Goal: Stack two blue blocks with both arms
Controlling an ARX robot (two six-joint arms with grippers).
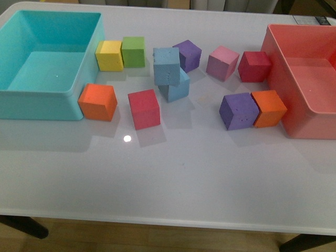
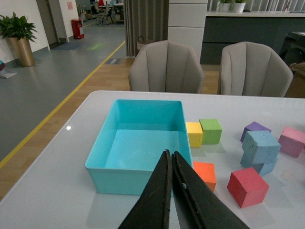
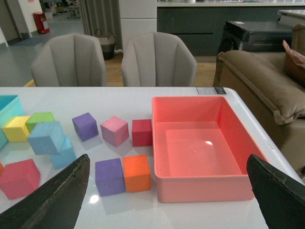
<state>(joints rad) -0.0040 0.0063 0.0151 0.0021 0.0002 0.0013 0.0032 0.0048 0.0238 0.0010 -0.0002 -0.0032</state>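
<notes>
One blue block (image 1: 167, 65) rests on top of the other blue block (image 1: 178, 89) at the table's middle back, twisted and offset to the left of it. Neither arm shows in the front view. The left wrist view has the upper blue block (image 2: 260, 146) over the lower blue block (image 2: 268, 167) off to one side, far from my left gripper (image 2: 169, 153), which is shut and holds nothing, in front of the teal bin. My right gripper (image 3: 167, 158) is wide open and empty, well back from the stacked blue blocks (image 3: 45, 138).
A teal bin (image 1: 37, 107) stands at the back left and a pink bin (image 1: 310, 126) at the right. Yellow (image 1: 109, 55), green (image 1: 133, 51), orange (image 1: 98, 102), red (image 1: 143, 108), purple (image 1: 187, 55) and pink (image 1: 222, 62) cubes surround the stack. A purple cube (image 1: 238, 111) and an orange cube (image 1: 269, 108) sit by the pink bin.
</notes>
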